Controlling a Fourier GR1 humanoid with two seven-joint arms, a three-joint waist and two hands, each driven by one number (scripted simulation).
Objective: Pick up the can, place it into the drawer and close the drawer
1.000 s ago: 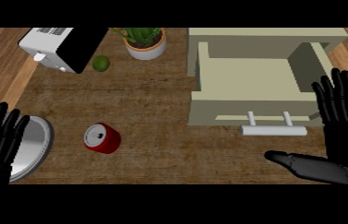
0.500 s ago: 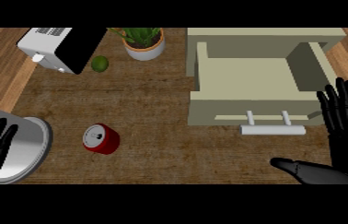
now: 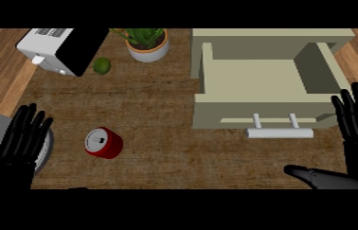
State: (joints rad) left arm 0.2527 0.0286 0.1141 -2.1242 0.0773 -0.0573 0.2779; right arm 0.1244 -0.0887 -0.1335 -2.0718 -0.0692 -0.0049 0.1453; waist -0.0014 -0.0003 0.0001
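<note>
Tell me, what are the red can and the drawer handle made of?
The can looks like metal: its top is silvery grey with a pull tab, and its side is painted a glossy red. The drawer handle is a smooth, pale, round bar on two short posts. It could be brushed metal or painted plastic; the look alone does not settle it.

Left hand [image 3: 23, 141] low left, right hand [image 3: 347, 129] at right edge; both fingers straight, spread.
</note>
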